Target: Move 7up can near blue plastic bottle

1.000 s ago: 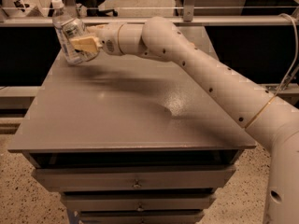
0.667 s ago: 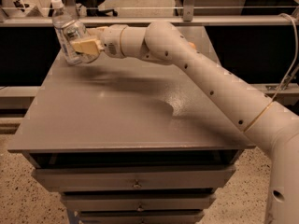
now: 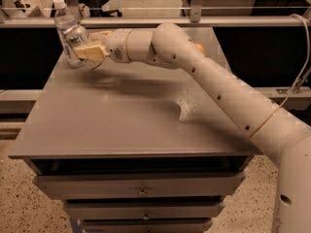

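Observation:
The blue plastic bottle (image 3: 65, 25) stands upright at the far left corner of the grey table (image 3: 121, 125); it is clear with a white cap. The silver 7up can (image 3: 77, 37) is right in front of it, almost touching it, and sits between the tan fingers (image 3: 91, 52) of my gripper (image 3: 87, 43). The gripper reaches in from the right at the end of the long white arm (image 3: 214, 86) and is shut on the can. The can's label and its base are partly hidden by the fingers.
A small orange thing (image 3: 199, 47) peeks out behind the arm at the table's far edge. A metal rail (image 3: 194, 21) runs behind the table. Drawers (image 3: 141, 186) sit below the table's front edge.
The gripper stays by the bottle with the can in it. The arm's elbow has shifted slightly.

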